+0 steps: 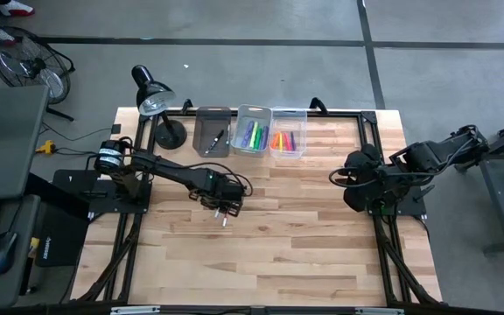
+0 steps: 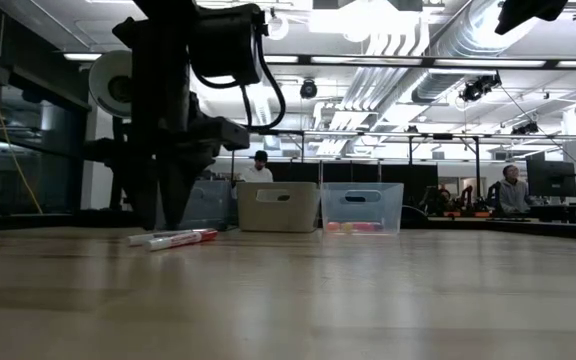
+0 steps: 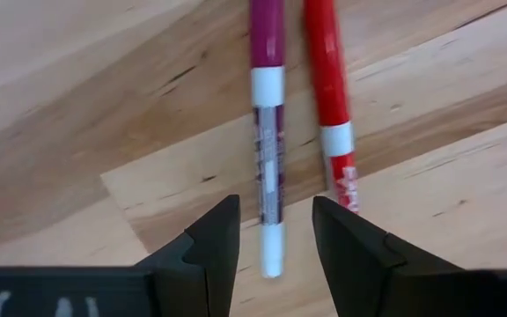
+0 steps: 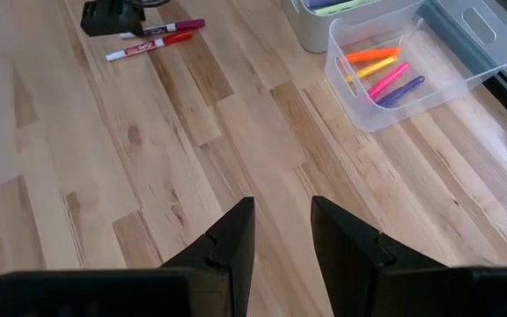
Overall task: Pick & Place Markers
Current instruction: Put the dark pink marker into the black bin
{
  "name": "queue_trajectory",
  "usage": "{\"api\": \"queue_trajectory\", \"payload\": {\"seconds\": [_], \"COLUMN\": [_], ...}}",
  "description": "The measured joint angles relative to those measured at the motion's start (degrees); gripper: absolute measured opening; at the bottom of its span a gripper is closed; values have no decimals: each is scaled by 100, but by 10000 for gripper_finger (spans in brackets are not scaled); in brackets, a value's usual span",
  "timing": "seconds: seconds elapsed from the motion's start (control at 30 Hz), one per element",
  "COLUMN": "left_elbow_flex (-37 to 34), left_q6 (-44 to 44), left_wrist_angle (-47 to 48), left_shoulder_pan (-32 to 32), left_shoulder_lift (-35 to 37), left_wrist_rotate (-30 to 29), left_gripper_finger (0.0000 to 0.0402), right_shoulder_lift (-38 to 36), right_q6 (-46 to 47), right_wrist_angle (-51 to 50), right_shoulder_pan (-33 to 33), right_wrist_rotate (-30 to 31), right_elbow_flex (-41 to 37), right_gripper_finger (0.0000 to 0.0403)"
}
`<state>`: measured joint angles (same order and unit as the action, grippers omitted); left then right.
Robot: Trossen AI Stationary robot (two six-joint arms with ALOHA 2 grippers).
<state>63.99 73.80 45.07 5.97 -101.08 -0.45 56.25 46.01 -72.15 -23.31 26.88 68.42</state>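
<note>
Purple and red, two markers lie side by side on the bare wooden table (image 1: 304, 254), just under the left gripper (image 3: 275, 231). The purple marker (image 3: 268, 132) runs straight into the gap between the parted fingers (image 3: 214, 242); its white end sits between them, and neither finger touches it. The red marker (image 3: 331, 97) lies just beside it, almost parallel, one end passing behind the other finger. Both carry a white band and a printed label, too blurred to read.

In the low view the pair rests flat on the boards, well in front of the bins, with open wood all round and nothing near it but the left arm above. Three bins stand in a row at the far edge: a grey bin (image 1: 213, 131) with one dark marker, a middle bin (image 1: 254, 129) with green and lime markers, and a clear bin (image 1: 288, 133) holding orange, yellow, pink and purple ones. A black desk lamp (image 1: 154, 96) stands beside the grey bin, near the far left corner.

The right gripper (image 4: 282, 231) waits at the table's right edge, fingers apart and holding nothing, over empty boards
</note>
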Motion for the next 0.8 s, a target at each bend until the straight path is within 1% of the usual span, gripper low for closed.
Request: {"api": "queue_trajectory", "payload": {"seconds": [0.27,0.4,0.53,0.63,0.8], "left_elbow_flex": [-173,-223,-215,-206,-211], "left_q6": [-112,-167,-466,-466,-503], "left_wrist_angle": [-258,-250,-248,-275,-258], "left_shoulder_pan": [-140,-195,-202,-200,-202], "left_shoulder_lift": [0,-148,-191,-376,-398], "left_wrist_rotate": [32,157,363,378,491], "left_gripper_finger": [143,143,143,143,142], "right_shoulder_lift": [0,0,0,0,0], "right_q6": [3,3,-49,-74,-106], "right_wrist_angle": [1,-1,-1,-1,-1], "right_shoulder_pan": [0,0,0,0,0], "right_wrist_rotate": [-31,-42,-44,-45,-89], "right_elbow_flex": [0,0,0,0,0], "right_gripper_finger": [103,103,103,103,103]}}
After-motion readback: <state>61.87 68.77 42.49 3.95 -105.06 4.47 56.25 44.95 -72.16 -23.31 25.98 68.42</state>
